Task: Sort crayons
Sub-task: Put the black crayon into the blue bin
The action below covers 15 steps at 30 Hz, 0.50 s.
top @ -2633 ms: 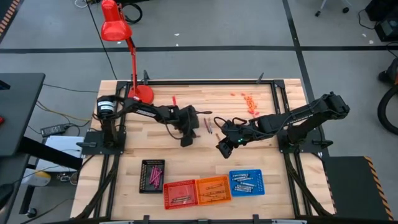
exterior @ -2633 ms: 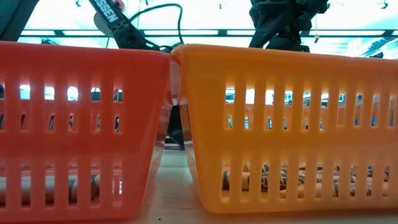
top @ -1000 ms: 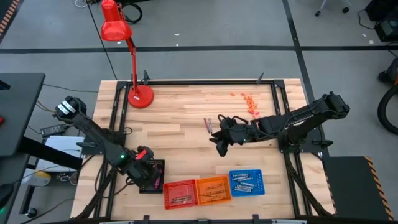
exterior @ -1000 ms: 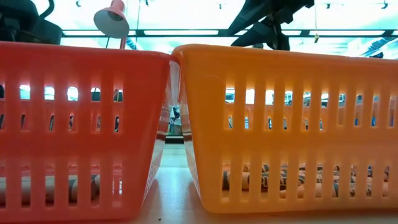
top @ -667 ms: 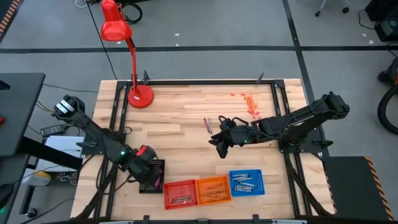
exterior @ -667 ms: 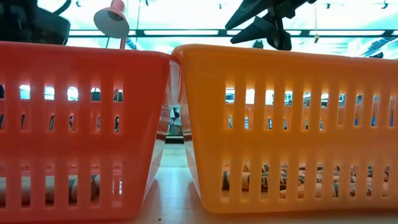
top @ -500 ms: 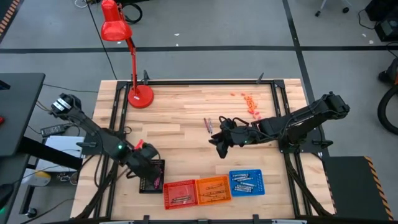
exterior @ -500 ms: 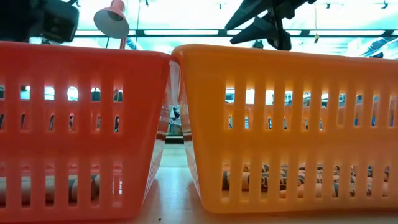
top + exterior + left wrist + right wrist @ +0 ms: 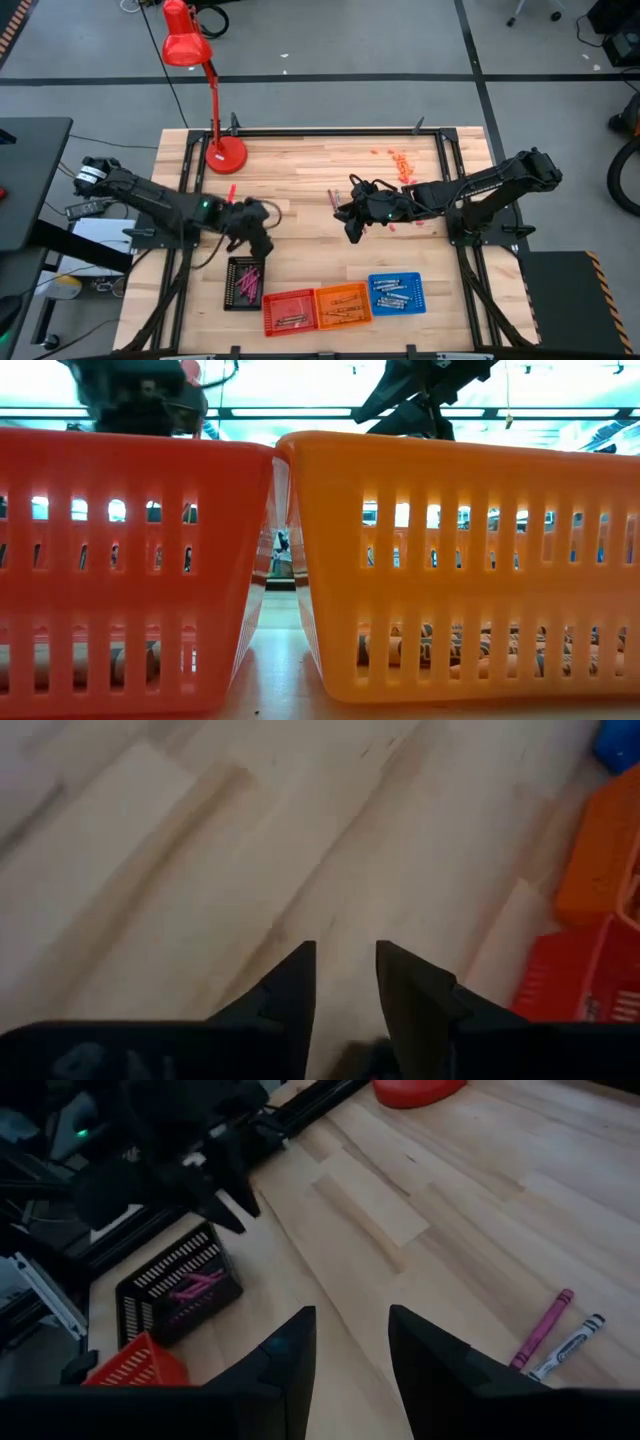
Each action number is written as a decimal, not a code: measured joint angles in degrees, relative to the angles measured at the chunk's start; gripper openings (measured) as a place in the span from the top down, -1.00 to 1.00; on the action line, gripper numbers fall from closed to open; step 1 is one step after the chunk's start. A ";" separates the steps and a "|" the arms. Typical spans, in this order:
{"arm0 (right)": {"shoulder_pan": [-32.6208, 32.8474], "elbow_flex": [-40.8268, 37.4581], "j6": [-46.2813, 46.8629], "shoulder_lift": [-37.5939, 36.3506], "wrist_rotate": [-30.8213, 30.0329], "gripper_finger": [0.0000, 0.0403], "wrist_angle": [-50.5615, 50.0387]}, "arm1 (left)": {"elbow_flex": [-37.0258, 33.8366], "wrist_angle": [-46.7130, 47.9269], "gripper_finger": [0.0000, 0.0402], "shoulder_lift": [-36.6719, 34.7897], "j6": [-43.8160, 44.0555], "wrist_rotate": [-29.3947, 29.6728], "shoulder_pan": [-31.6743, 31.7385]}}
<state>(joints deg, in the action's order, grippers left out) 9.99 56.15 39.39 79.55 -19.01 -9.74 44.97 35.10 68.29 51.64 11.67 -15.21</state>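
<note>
Two loose crayons (image 9: 334, 200) lie side by side on the wooden table, one magenta (image 9: 543, 1329) and one grey-white (image 9: 568, 1346). My right gripper (image 9: 352, 232) hovers just on their near side, open, with nothing between its fingers (image 9: 350, 1350). My left gripper (image 9: 262, 243) hangs above bare wood just beyond the black basket (image 9: 245, 283), which has pink crayons lying in it. It is open and empty (image 9: 345, 970). More crayons lie in the red (image 9: 290, 311), orange (image 9: 343, 304) and blue (image 9: 396, 293) baskets.
The baskets stand in a row along the near edge. The red (image 9: 130, 560) and orange (image 9: 460, 560) ones fill the low view. A red desk lamp (image 9: 226, 152) stands at the far left. Small red-pink bits (image 9: 402, 163) lie scattered at the far right.
My left gripper has left the spot over the black basket and swung up, toward the table's far edge and a little right, rolling at the wrist as it went. It now hangs over bare wood.
</note>
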 joint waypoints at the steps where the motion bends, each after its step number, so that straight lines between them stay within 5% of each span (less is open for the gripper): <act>1: -0.04 0.00 0.04 0.00 -0.27 0.35 0.23 | 0.00 -0.55 0.42 0.00 -2.92 -1.39 1.85; 15: -3.92 -2.14 11.12 0.91 -6.81 0.35 -10.57 | 0.07 -27.63 0.42 11.23 -27.63 -3.83 19.34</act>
<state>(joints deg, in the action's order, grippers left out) 6.07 54.01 50.51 80.46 -25.82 -20.32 45.04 7.47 79.52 24.01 7.84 4.13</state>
